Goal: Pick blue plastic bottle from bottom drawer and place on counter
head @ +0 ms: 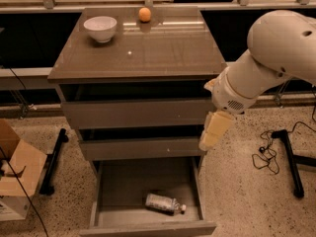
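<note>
The blue plastic bottle (163, 203) lies on its side in the open bottom drawer (148, 228), near the front right, with its white cap pointing right. My gripper (209, 138) hangs from the white arm at the cabinet's right edge. It points down, about level with the cabinet top and well above the bottle. It holds nothing that I can see. The counter (148, 51) is the glossy top of the cabinet.
A white bowl (100, 27) and a small orange ball (144, 14) stand at the back of the counter. The two upper drawers are shut. A cardboard box (17, 169) sits on the floor at the left. A black stand leg and cables (286, 157) lie at the right.
</note>
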{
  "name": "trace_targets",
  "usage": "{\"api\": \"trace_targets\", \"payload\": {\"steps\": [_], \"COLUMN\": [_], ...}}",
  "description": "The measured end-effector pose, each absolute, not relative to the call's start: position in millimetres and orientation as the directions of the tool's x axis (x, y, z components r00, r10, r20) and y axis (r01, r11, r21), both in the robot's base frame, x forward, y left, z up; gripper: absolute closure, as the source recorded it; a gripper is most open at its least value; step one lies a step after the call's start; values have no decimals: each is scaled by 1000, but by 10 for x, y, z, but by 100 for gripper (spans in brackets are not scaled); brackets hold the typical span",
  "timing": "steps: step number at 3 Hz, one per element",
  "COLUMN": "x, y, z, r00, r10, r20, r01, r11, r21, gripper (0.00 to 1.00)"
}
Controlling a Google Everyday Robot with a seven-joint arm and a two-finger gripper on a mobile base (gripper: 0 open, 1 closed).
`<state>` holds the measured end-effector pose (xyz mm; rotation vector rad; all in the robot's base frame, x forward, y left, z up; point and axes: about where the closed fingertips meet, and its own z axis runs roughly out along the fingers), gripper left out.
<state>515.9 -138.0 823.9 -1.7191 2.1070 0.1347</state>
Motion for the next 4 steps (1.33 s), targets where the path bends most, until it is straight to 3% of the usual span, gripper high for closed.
{"api": "trace_targets", "payload": {"steps": [2,4], "x": [5396,5435], "y": [-808,-584], "z": [7285,5994], "r00": [-185,-286], "r10": [-885,-780], "r20": [-427,-556], "r01": [-970,-954], "r11": [234,287], "r21": [-64,87], "gripper": [0,0]}}
